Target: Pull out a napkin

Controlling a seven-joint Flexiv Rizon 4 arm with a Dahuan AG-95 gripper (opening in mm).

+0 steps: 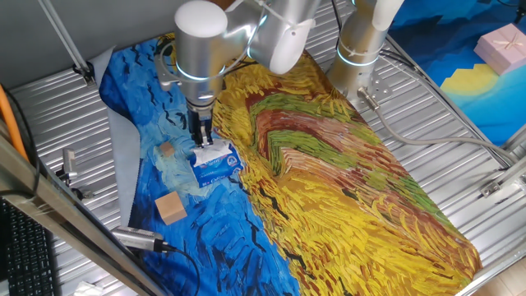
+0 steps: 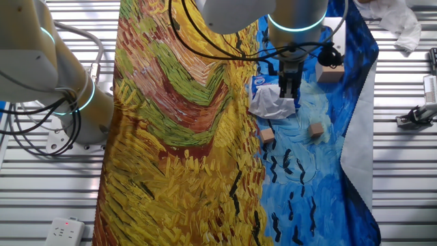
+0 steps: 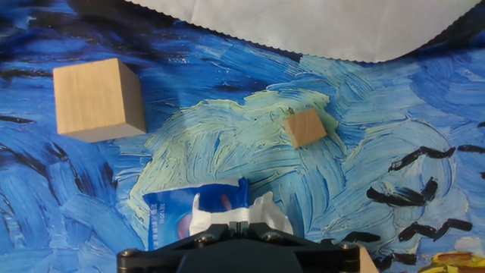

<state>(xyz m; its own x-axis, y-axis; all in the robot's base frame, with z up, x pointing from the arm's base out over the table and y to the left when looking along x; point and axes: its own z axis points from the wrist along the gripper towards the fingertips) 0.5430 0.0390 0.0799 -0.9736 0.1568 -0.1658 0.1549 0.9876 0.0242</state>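
Napkin (image 2: pixel 272 104), crumpled white, bunched atop blue pack (image 1: pixel 215 167), pinched by gripper (image 1: pixel 202 141)

Count of items on the counter (image 1: pixel 460 123), which carries two painted cloths (image 1: pixel 345 189):

- Wooden cubes: three. One large cube (image 1: pixel 171 207), one small cube (image 1: pixel 167 150), one further small cube (image 2: pixel 266 136) visible from the other fixed view.
- Blue tissue pack (image 1: pixel 215 164): one.
- Napkins (image 2: pixel 273 104): two, white and crumpled.
- Robot arm: one, with one gripper (image 1: pixel 202 141).
- Pink box (image 1: pixel 503 46): one, at the far edge.
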